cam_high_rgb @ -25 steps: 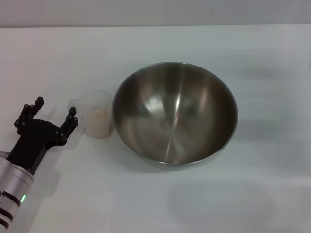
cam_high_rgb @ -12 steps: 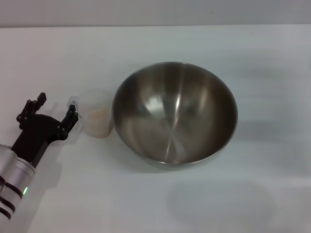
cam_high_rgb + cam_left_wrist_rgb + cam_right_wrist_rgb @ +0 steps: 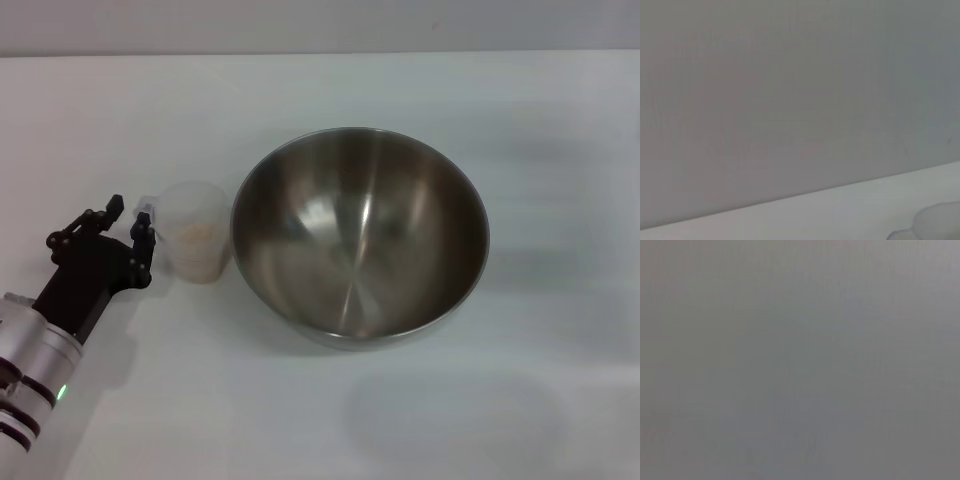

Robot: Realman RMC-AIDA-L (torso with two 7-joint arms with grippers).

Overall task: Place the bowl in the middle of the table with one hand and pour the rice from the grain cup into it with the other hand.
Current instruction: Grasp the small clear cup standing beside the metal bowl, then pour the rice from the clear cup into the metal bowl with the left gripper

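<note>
The bowl (image 3: pixel 360 236) stands upright near the middle of the table (image 3: pixel 540 400), its inside bare steel. Just beside it on the robot's left stands the cup (image 3: pixel 194 243), upright, with rice (image 3: pixel 199 233) lying in its lower part (the cup's wall appears close to or touching the bowl's side). The left gripper (image 3: pixel 127 219) sits beside the cup's handle, fingers (image 3: pixel 143 232) spread apart and holding nothing. The left wrist view shows only the cup's rim at one corner. The right gripper is out of sight.
</note>
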